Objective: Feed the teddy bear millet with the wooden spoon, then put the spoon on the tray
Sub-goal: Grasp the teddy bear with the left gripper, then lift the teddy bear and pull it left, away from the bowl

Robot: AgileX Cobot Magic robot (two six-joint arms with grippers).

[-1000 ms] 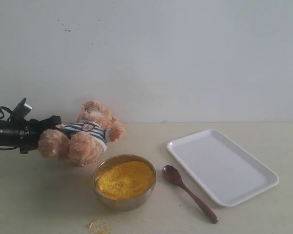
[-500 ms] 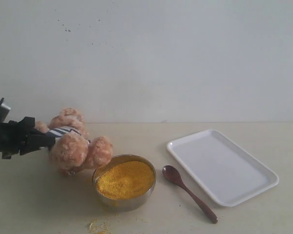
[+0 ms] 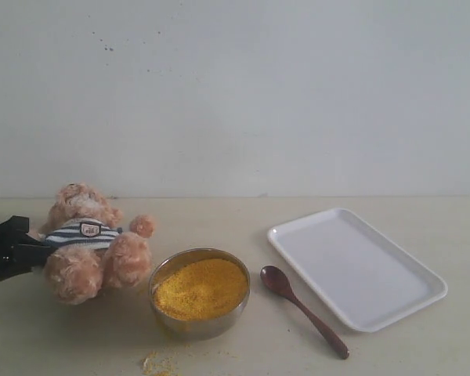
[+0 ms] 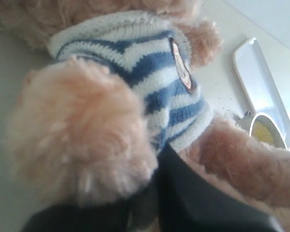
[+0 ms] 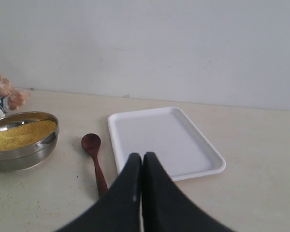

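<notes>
Crumbs point(image 3: 158, 363): we are logging a small scatter of yellow grain on the worktop point(image 3: 423, 345), at the near edge in the exterior view, just in front of the bowl.
Steel bowl point(image 3: 204, 327): we are seeing it standing upright on the worktop, left of centre.
Millet point(image 3: 200, 287): we are noting it heaped in the steel bowl, nearly level with the rim.
Wooden spoon point(image 3: 301, 309): we are finding it lying flat on the worktop between the bowl and the tray, touching neither. Its oval end is pointing away from us and its handle is running toward the near right. No tool is on it.
Right tool point(image 5: 141, 159): we are seeing its fingers pressed together with nothing between them. In its wrist view it is hanging above the worktop on the near side of the tray.
Tray point(image 3: 357, 266): we are recording it lying flat on the right of the worktop, set at an angle, just beside the spoon.
Teddy bear point(image 3: 90, 243): we are seeing it upright on the left, badge toward us, one leg just beside the bowl; we cannot tell whether they touch.
Left tool point(image 3: 27, 251): we are seeing it reaching in from the left edge, its dark fingers point(image 4: 183, 203) clamped on the bear's side below the striped shirt.
Wall point(image 3: 258, 94): we are noting a pale plain surface behind everything.
</notes>
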